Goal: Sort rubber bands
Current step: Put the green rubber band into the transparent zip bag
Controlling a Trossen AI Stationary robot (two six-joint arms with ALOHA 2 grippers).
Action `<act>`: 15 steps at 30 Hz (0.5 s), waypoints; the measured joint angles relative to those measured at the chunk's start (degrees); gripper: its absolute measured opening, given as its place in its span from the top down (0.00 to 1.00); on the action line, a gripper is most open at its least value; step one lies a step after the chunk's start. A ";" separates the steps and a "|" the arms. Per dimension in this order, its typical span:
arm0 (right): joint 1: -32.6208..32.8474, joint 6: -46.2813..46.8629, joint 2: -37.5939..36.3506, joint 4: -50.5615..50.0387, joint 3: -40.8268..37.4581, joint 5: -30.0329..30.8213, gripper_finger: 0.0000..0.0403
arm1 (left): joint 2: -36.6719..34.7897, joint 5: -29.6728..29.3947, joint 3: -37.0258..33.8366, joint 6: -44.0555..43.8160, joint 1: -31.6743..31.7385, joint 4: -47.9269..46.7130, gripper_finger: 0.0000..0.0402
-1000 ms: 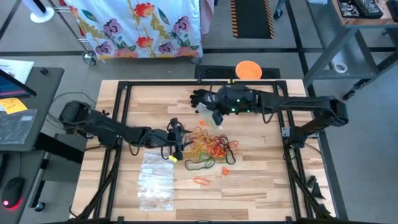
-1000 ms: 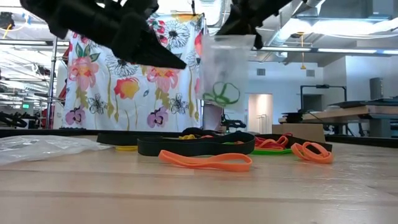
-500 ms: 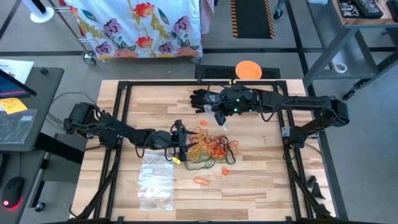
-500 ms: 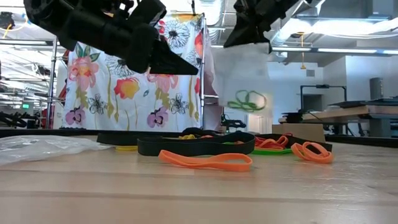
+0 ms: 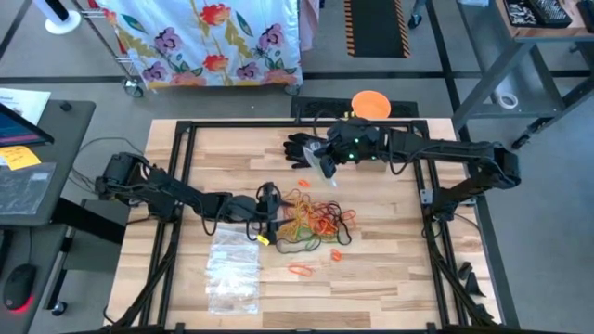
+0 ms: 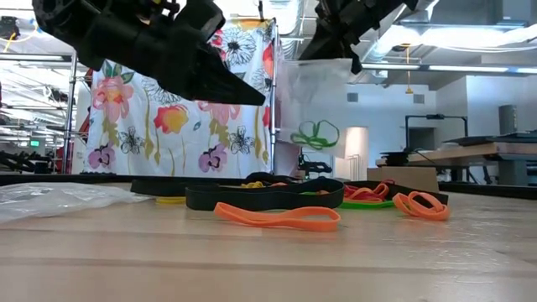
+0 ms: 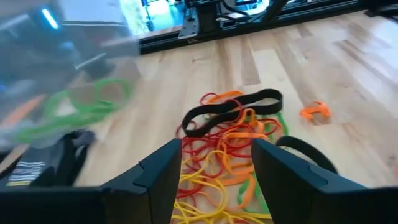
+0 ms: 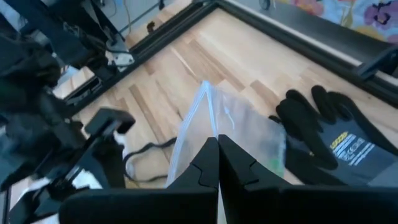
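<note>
A loose pile of rubber bands [image 5: 316, 223] in red, yellow, orange, green and black lies on the wooden table [image 5: 390, 269]; it also shows in the left wrist view [image 7: 230, 134]. My left gripper [image 7: 216, 171] hovers open just over the pile's left side [image 5: 269, 211]. My right gripper [image 8: 217, 163] is shut on a clear plastic bag [image 6: 315, 101], held in the air beyond the pile [image 5: 325, 160]. Green rubber bands [image 6: 315, 132] sit inside the bag. A black glove [image 5: 302, 148] lies flat near the far edge. My right gripper pinches the clear bag's upper edge [image 8: 209, 129] between its two shut fingers. The fingers slant downward from the table's right side. The bag hangs below them, clear of the table, with the green bands in its lower part.
A heap of clear plastic bags [image 5: 232, 269] lies near the front left. Single orange bands [image 5: 300, 270] lie in front of the pile. A black metal frame [image 5: 186, 167] rims the table. An orange disc [image 5: 371, 103] sits beyond the far edge.
The bag under my right gripper has swung sideways and back, the green bands swaying with it. My left gripper has tipped a little downward toward the pile and stays open.
</note>
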 joint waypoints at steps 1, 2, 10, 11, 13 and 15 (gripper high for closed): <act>-0.02 0.00 0.00 0.48 0.00 -0.01 1.00 | 0.00 0.44 0.00 -0.06 0.00 -0.39 0.52; -0.02 0.00 0.00 0.79 0.00 -0.01 1.00 | 0.00 0.44 0.00 0.15 0.00 -0.80 0.52; -0.26 0.15 0.00 0.71 0.00 0.00 1.00 | 0.04 0.41 0.00 0.55 0.00 -0.98 0.52; -0.26 0.15 0.00 0.67 0.00 0.02 1.00 | 0.02 0.41 0.00 0.55 0.00 -0.95 0.52; -0.23 0.15 0.00 0.66 0.00 0.00 1.00 | 0.04 0.41 0.00 0.53 0.00 -1.01 0.52; -0.12 0.21 0.00 0.66 0.00 -0.01 1.00 | 0.04 0.39 0.00 0.21 0.00 -0.98 0.52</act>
